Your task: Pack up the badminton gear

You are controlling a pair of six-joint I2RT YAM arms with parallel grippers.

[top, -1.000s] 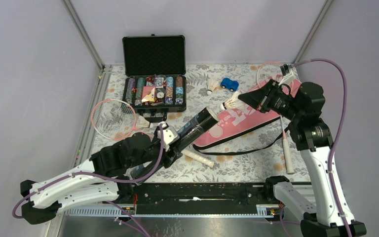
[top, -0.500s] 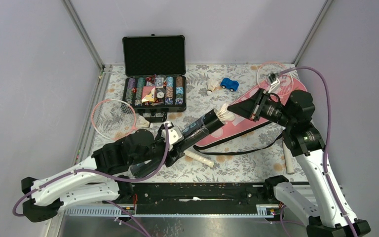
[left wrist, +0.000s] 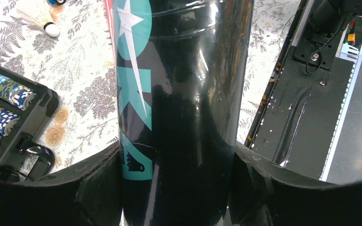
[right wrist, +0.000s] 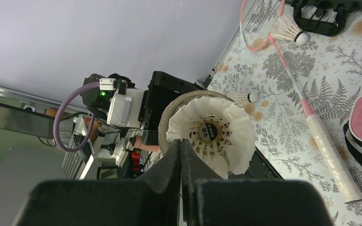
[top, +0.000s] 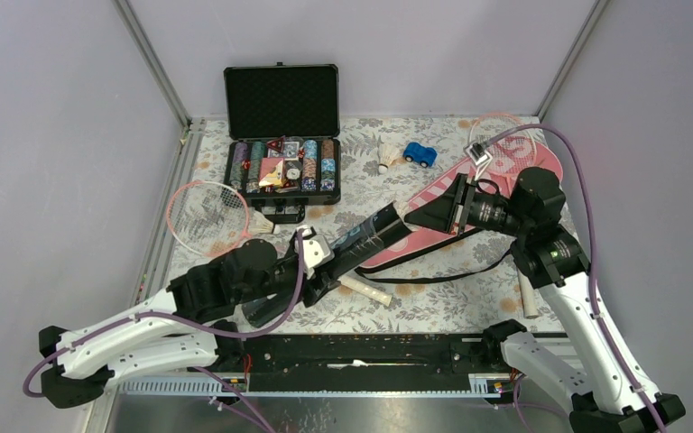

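Observation:
My left gripper [top: 321, 262] [left wrist: 176, 162] is shut on the black tube with teal print [top: 370, 236] [left wrist: 179, 89] and holds it tilted, its open mouth up to the right. A white feather shuttlecock [right wrist: 212, 133] sits cork-first in that mouth. My right gripper [top: 404, 216] [right wrist: 180, 143] is shut, pinching the edge of its feather skirt. The pink racket cover [top: 426, 236] lies under the tube. One pink racket [top: 200, 212] lies at the left, with a shuttlecock [top: 260, 223] on it. Another racket [top: 498, 135] rests on the cover's far end. A loose shuttlecock [top: 383, 159] lies at the back.
An open black case of poker chips [top: 281, 167] stands at the back left. A small blue toy car [top: 420, 154] is beside the back shuttlecock. The cover's black strap [top: 442, 275] loops over the floral mat toward the near rail.
My right gripper has carried the shuttlecock left and down from above the cover to the tube's mouth, where it now sits inside. The left arm has held the tube nearly still.

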